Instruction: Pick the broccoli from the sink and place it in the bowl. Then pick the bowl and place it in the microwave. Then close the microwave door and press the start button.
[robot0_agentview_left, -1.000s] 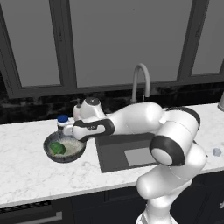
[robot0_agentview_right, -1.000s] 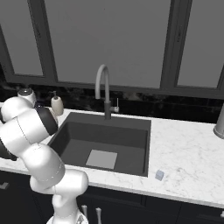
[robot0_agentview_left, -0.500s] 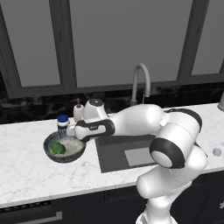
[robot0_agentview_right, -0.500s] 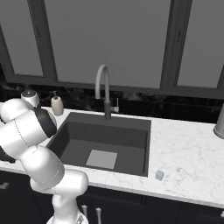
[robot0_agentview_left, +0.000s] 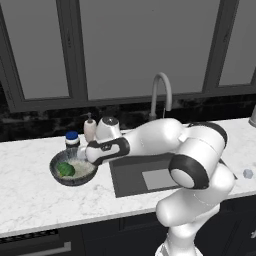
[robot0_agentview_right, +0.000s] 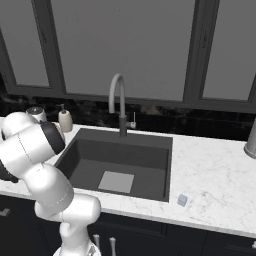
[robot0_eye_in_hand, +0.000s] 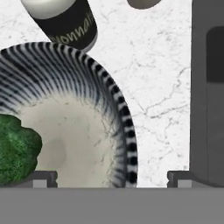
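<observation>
Broccoli (robot0_eye_in_hand: 15, 148) lies inside the bowl (robot0_eye_in_hand: 118, 113), which stands on the counter (robot0_agentview_left: 30, 200) left of the sink (robot0_agentview_right: 120, 165). I judge the first step done; bowl pickup is in hand. My gripper (robot0_eye_in_hand: 111, 178) hangs over the bowl's rim, jaws wide open, holding nothing. Next I must lower so the fingers straddle the rim, then close.

Behind the bowl (robot0_agentview_left: 73, 168) we see a blue-capped jar (robot0_agentview_left: 72, 139) and soap bottle (robot0_agentview_left: 90, 128) crowding its rim; the marble counter (robot0_agentview_left: 35, 200) in front lies open.
</observation>
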